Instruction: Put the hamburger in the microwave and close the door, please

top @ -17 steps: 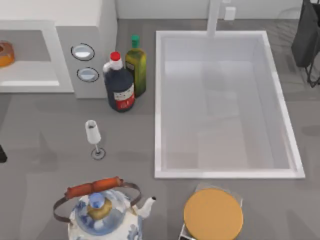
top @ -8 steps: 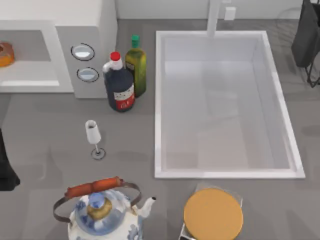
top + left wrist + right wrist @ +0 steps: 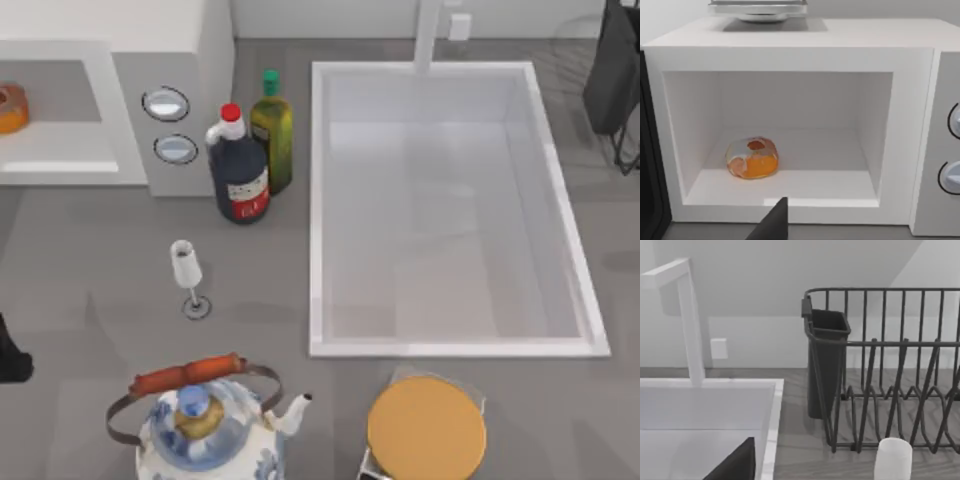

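The hamburger (image 3: 752, 158) sits inside the open microwave (image 3: 790, 55); I cannot tell either hand's opening.

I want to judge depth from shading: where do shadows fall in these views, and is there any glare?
Top view: soft shadows lie on the counter beside the wine glass and kettle; no glare. Left wrist view: the microwave cavity is dimmer at the back than at the front, with a faint shadow under the hamburger. Right wrist view: the rack casts a dim shadow on the counter.
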Robot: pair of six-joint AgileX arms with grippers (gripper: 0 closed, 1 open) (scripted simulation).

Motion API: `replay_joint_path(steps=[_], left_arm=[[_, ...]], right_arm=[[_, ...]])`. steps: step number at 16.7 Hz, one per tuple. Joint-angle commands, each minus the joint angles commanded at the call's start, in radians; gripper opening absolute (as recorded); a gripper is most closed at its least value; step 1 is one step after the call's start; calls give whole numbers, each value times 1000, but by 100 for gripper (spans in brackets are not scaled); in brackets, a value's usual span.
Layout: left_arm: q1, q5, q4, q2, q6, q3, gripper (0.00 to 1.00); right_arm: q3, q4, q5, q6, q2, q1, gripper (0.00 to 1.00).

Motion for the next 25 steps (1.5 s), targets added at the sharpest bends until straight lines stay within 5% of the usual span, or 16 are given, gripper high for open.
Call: replay_joint_path(steps=[8,18,25], left_arm=[[0,0,0,0,0,0,2],[2,2,4,2,0,0,0],[97,97,145,103,2,-42,0]], right_arm=[[0,0,0,0,0,0,100],[0,0,0,0,0,0,100],[0,0,0,0,0,0,100]])
